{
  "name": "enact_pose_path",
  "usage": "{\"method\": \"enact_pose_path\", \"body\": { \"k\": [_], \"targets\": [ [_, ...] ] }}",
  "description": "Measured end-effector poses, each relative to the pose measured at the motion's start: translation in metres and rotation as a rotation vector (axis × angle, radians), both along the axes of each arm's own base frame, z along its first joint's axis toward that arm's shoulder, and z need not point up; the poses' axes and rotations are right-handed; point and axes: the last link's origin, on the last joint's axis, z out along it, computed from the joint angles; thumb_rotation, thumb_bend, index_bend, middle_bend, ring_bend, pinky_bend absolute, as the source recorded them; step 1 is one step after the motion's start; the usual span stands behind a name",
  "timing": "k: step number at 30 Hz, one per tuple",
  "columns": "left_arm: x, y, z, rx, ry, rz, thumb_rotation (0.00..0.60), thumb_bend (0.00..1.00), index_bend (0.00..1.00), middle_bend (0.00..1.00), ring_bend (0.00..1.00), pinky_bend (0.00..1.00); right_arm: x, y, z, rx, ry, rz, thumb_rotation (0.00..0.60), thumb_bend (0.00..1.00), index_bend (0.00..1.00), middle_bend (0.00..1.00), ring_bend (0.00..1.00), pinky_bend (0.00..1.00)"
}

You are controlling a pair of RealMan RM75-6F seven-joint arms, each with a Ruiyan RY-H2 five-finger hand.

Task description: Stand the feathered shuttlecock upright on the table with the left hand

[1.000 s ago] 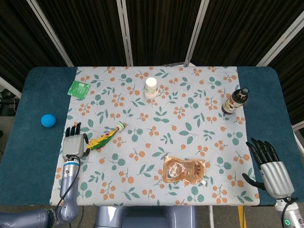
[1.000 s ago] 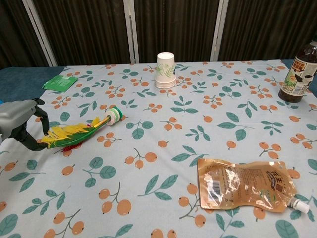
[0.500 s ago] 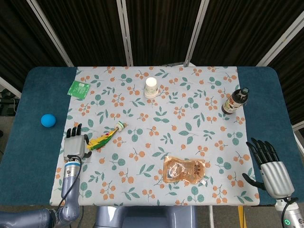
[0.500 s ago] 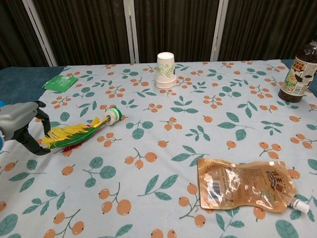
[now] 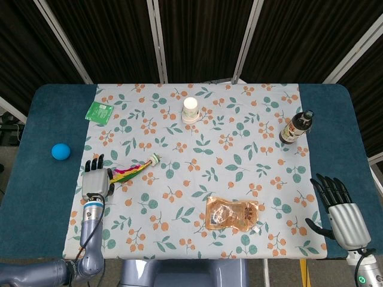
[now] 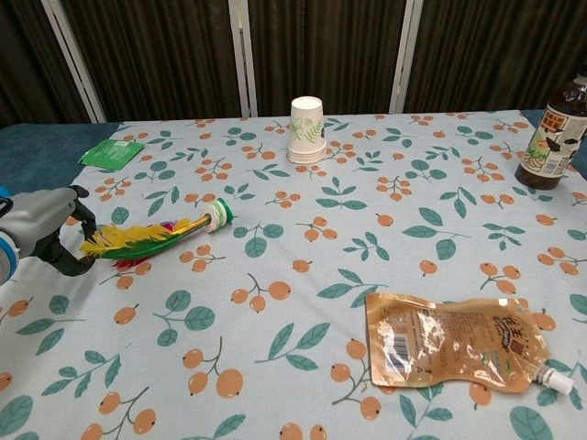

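Observation:
The feathered shuttlecock [image 5: 133,171] [image 6: 151,235] lies slanted at the left of the flowered cloth, yellow, green and red feathers toward me, white-green base [image 6: 217,215] pointing away to the right. My left hand [image 5: 96,182] [image 6: 44,236] pinches the feather tips, and the feather end looks slightly raised off the cloth while the base rests on it. My right hand [image 5: 340,207] hovers at the near right corner of the table, fingers spread, holding nothing; only the head view shows it.
A paper cup [image 5: 190,110] [image 6: 305,129] stands at the back middle, a brown bottle [image 5: 296,127] [image 6: 554,134] at the right. A golden-brown pouch [image 5: 232,214] [image 6: 451,342] lies front centre. A green packet [image 5: 99,111] and a blue ball [image 5: 60,151] sit at the left.
My left hand has closed on the feather tips; the feather end lifted and the shuttlecock swung flatter, its base sliding slightly right.

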Motion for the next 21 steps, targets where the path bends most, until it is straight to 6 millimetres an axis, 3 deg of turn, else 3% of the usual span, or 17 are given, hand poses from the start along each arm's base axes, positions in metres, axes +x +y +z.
{"method": "enact_pose_path", "body": {
  "k": [9,21],
  "targets": [
    [0.0,0.002,0.004,0.01,-0.006,-0.009,0.6,0.56,0.59,0.0,0.0,0.0,0.0,0.0,0.0,0.0,0.001,0.001,0.6,0.11,0.06,0.0,0.0,0.0],
    [0.014,0.005,0.019,0.033,-0.022,-0.082,0.6,0.58,0.6,0.0,0.0,0.0,0.0,0.0,0.0,-0.002,0.003,0.001,0.6,0.11,0.06,0.0,0.0,0.0]
  ]
}}
